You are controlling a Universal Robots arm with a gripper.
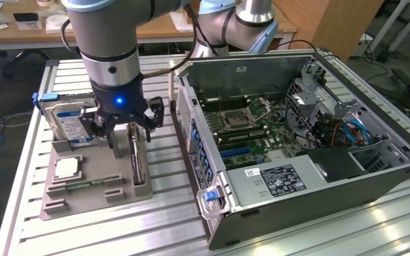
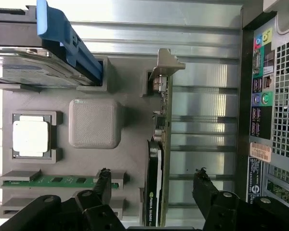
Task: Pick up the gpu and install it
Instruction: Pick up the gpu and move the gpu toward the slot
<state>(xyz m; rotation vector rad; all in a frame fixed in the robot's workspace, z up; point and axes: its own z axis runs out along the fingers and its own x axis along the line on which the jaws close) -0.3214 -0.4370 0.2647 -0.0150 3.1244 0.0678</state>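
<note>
The gpu (image 1: 138, 160) stands on edge in a slot of the grey holder (image 1: 98, 194), a thin dark card with a silvery metal end. From the wrist it shows edge-on as the gpu (image 2: 158, 144), its metal bracket at the far end. My gripper (image 1: 124, 130) hangs just over the card's near part. It is open: in the wrist view the gripper (image 2: 152, 179) has one black finger (image 2: 104, 182) on each side of the card, with a gap on both sides. Nothing is held.
The holder (image 2: 135, 86) also carries a silver hard drive (image 1: 70, 120) in a blue caddy (image 2: 67, 41), a processor chip (image 2: 31, 136) and a green memory stick (image 2: 53, 181). The open computer case (image 1: 298, 144) lies to the exterior view's right, its rear panel (image 2: 269, 96) close beside the gpu.
</note>
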